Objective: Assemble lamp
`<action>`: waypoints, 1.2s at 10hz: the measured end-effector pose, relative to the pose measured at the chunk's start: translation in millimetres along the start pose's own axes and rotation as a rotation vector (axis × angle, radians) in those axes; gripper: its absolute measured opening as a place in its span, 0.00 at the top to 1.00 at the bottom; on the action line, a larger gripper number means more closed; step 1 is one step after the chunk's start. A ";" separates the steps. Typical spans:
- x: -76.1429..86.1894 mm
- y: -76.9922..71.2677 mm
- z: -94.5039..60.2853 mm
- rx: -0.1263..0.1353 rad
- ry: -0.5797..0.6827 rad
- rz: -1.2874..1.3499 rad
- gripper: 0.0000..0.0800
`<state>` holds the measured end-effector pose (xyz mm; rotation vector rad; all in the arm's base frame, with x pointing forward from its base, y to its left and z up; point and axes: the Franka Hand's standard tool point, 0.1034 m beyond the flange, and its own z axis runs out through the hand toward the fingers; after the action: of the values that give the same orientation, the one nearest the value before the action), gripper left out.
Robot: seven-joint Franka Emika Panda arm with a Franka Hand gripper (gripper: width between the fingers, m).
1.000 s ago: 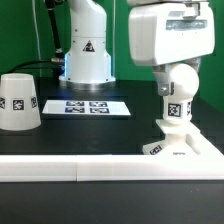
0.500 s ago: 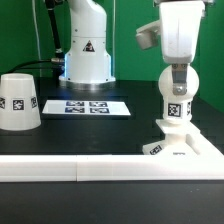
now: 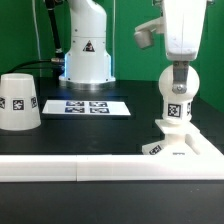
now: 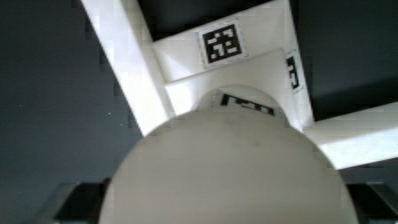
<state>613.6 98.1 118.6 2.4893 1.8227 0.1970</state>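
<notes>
The bulb (image 3: 177,90) stood upright on the base (image 3: 190,146) near the counter's front corner, the exterior view's right, with the gripper (image 3: 178,72) at its head (pinching it); any seating turn should stay vertical.

The black table (image 3: 110,135) carries the shade (image 3: 18,101), the marker board (image 3: 88,106), the base (image 3: 200,148) — seemingly against the border rail (image 3: 70,170).

White rounded arm base (image 3: 90,66), black triangle mark (image 3: 88,45) (bluish glow beside); white wrist housing (image 3: 182,28).
</notes>
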 end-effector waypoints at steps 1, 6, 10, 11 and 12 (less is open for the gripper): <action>-0.2 0.1 0.0 0.000 0.000 0.001 0.28; -4.0 1.3 0.0 -0.002 0.001 0.402 0.28; -0.6 2.5 -1.7 -0.005 0.005 0.839 0.27; -1.2 3.5 -2.2 -0.007 0.005 0.937 0.27; -1.9 5.0 -2.5 -0.013 0.012 1.003 0.27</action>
<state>617.5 94.6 121.5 3.1197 0.4085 0.2408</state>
